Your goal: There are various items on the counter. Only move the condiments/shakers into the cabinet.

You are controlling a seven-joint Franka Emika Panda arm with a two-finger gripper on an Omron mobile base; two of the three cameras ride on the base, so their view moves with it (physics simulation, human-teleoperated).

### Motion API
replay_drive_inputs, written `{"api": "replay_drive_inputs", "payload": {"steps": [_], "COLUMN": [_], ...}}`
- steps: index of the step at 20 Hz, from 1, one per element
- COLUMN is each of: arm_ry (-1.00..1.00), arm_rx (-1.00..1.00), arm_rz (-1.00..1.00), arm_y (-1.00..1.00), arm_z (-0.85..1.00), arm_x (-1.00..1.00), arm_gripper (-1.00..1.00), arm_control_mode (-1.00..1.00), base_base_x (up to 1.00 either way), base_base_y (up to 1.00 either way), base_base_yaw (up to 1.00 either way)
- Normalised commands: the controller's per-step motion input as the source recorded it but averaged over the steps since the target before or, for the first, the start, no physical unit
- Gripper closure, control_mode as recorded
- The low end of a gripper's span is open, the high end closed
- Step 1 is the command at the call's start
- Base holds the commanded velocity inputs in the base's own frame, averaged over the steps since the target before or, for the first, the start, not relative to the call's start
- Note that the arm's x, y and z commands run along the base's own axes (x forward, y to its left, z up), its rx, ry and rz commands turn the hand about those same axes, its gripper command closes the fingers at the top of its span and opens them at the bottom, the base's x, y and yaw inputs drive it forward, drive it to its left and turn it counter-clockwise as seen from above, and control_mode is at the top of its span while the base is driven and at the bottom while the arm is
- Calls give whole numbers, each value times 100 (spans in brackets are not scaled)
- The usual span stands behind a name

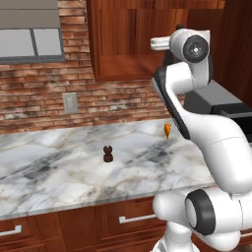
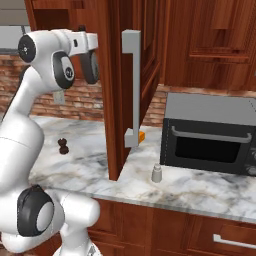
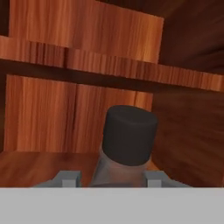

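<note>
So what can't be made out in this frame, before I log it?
- Bottle: hand view shows its dark cap and neck between the claw tips; the body is cut off by the bottom edge, so whether it rests on the cabinet floor is unclear.
- Claw in both base views: hidden by the arm and cabinet door.
- Orange wedge: right base view, partly behind the door handle.

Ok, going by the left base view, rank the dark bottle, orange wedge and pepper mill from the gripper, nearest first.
1. dark bottle: held by the gripper.
2. orange wedge: counter, below it.
3. pepper mill: counter, farther left.
</note>
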Motion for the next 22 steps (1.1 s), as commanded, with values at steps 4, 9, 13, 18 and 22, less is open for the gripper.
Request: {"api": "replay_drive_inputs", "payload": {"steps": [4,9,13,18,22], "arm_ry": [3,3,1,0,1], "arm_rx": [5,0,0,0,0], "arm_rz": [-1,0,0,0,0], "arm_y": [-2,0,0,0,0], "arm_z": [2,0,0,-4,-20], "arm_x": [54,72,74,75,69], "arm_gripper": [100,100,100,100,100], "arm_control_mode": [-100,-100,-100,-100,-100], "base_base_x": [0,0,0,0,0], "base_base_y": [0,0,0,0,0], "base_base_yaw": [0,0,0,0,0]}}
